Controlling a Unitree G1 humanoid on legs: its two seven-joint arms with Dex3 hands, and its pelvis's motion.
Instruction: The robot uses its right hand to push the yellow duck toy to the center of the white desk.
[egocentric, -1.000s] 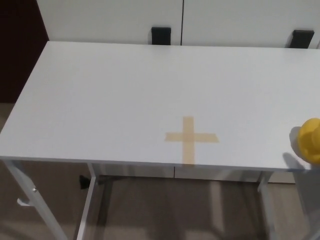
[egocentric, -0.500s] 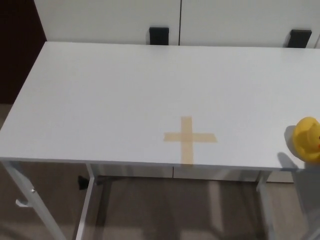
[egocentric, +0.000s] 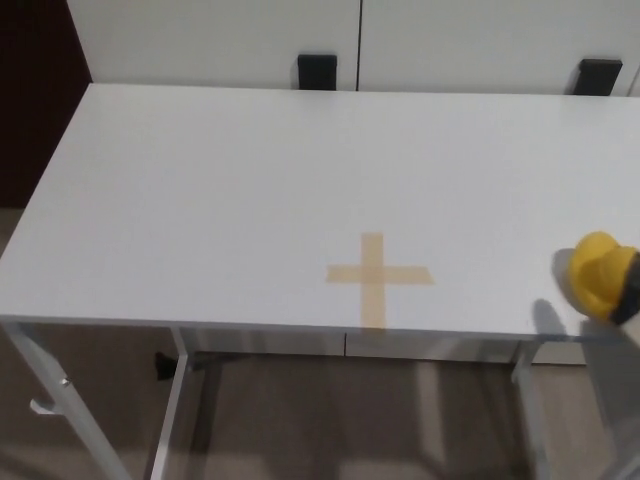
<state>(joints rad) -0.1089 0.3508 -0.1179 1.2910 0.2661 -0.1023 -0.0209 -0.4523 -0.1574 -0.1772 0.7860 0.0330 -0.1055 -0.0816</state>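
The yellow duck toy (egocentric: 598, 271) sits on the white desk (egocentric: 250, 180) near its front right corner, close to the front edge. A dark sliver of my right hand (egocentric: 630, 297) shows at the picture's right edge, right against the duck's right side; too little of it shows to read its state. A tan tape cross (egocentric: 379, 276) marks the desk to the left of the duck, about a third of the picture's width away. My left hand does not show.
Two black brackets (egocentric: 318, 70) (egocentric: 599, 74) stand behind the desk's far edge against white panels. The desk's metal legs (egocentric: 175, 410) and the floor show below the front edge. A dark area lies to the left.
The duck has slid a little to the left along the front edge, toward the tape cross. A dark part of my right hand now shows beside it.
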